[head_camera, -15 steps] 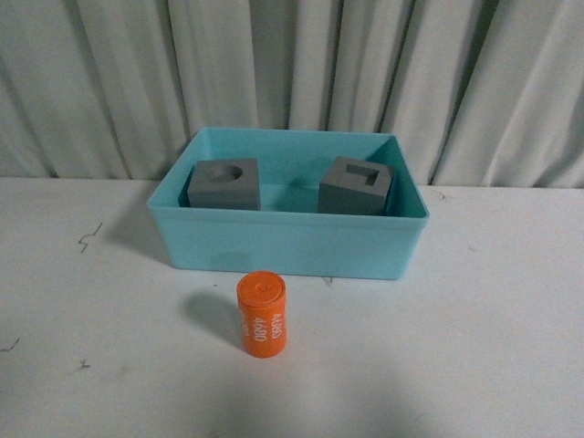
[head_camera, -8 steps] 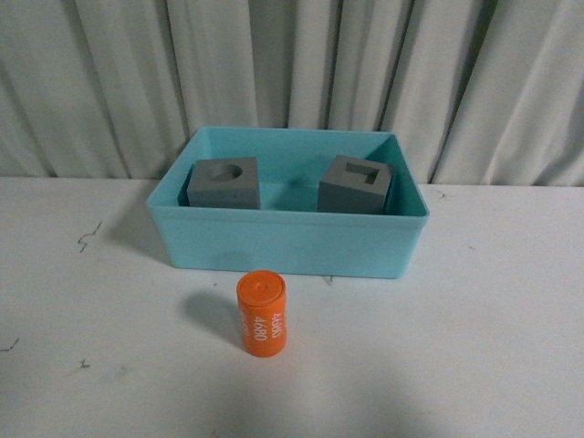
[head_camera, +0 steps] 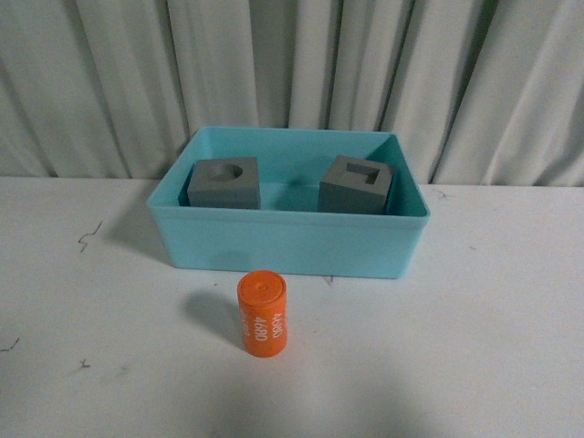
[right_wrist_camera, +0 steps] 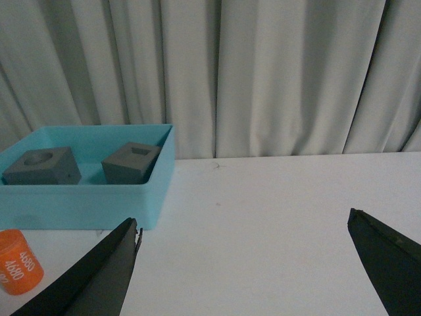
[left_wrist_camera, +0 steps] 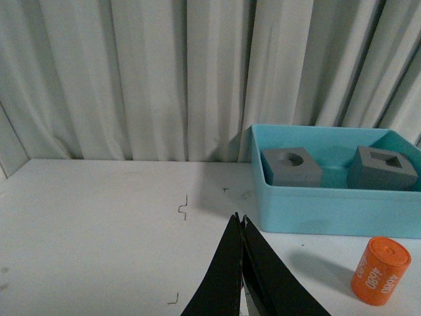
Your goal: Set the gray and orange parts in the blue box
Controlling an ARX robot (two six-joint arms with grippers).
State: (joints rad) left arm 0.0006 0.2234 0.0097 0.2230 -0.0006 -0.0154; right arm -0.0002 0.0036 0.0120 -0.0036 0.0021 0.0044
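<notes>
With both gray cubes (head_camera: 224, 183) inside the blue box (head_camera: 287, 241), you grasp next the orange cylinder (head_camera: 262, 315) standing just in front of it; your right jaws gape wide, while your left jaws are pressed together, empty.

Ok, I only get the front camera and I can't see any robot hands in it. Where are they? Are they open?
Observer: The left gripper shows in the left wrist view. It is shut tight and holds nothing.
Operator: And the other one?
Observer: The right gripper shows in the right wrist view. It is wide open, with nothing in the gap.
Operator: Is one of them touching the orange can?
Observer: No. In the left wrist view the orange can stands well apart from the shut tips, and in the right wrist view it is outside the open gap.
</notes>
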